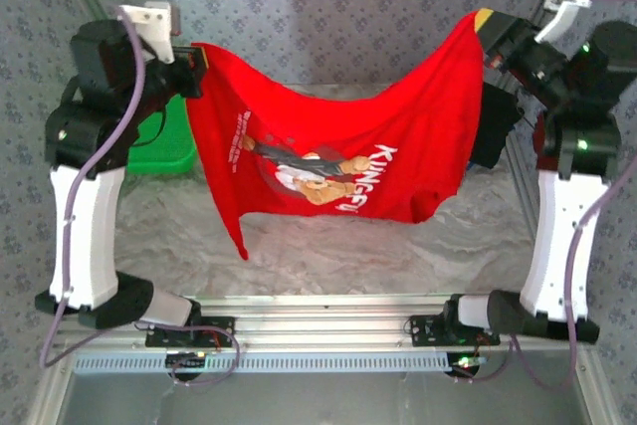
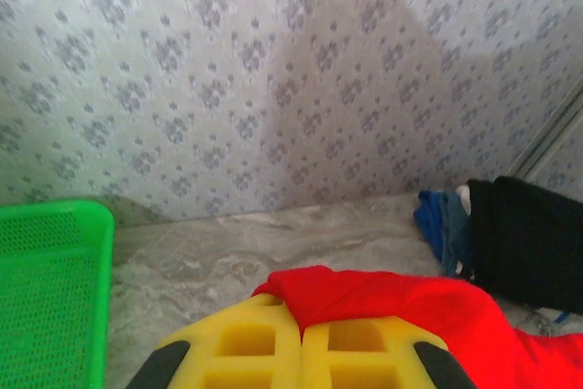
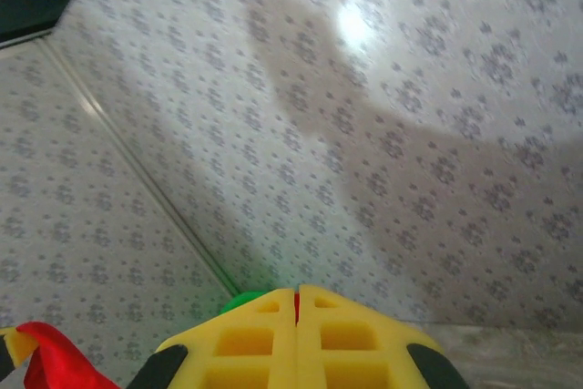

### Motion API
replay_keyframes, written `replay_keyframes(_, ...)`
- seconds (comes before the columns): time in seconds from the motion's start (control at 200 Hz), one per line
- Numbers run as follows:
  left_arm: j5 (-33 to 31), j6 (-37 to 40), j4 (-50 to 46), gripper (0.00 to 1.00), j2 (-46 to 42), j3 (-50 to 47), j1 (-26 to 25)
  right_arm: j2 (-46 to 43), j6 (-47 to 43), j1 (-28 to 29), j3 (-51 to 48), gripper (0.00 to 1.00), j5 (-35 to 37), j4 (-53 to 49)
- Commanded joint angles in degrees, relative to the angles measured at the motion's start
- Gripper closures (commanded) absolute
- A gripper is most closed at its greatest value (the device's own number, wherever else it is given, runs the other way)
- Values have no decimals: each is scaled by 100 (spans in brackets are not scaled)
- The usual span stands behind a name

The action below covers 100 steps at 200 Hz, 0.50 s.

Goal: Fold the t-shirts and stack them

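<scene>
The red t-shirt [image 1: 338, 146] hangs above the surface [image 1: 328, 256], strung between both arms: the left jaws are closed on one upper corner and the right jaws on the other, with only a sliver of red between their pads. Its long axis runs left to right, the right end higher, the print facing the top camera. Such a thin pinch may slip and drop it in a heap, or the sagging cloth may drag over the folded black t-shirt [image 2: 533, 243] and blue t-shirt [image 2: 435, 223]
</scene>
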Motion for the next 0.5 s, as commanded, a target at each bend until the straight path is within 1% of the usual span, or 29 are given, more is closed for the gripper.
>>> replay_keyframes(0.0,872,-36,26,100,362,481,340,462,-76,102,326,100,36,178)
replay_keyframes(0.105,1369,-112,-232,100,1006,1226,560,1014,-136,121,593,100,121,188)
replay_keyframes(0.195,1653,-133,-574,100,1721,2216,679,1626,-131,134,1029,100,132,232)
replay_keyframes(0.255,1834,-236,-446,100,2066,2589,773,2089,-66,141,1472,100,126,305)
replay_keyframes(0.36,2213,-695,97,100,2486,3050,1042,3012,92,136,2682,100,107,240)
replay_keyframes(0.455,2553,-1102,479,100,2900,3650,1264,3829,282,115,4082,100,56,154)
replay_keyframes(0.495,2635,-1184,611,100,3013,3851,1305,4083,525,86,4534,100,52,241)
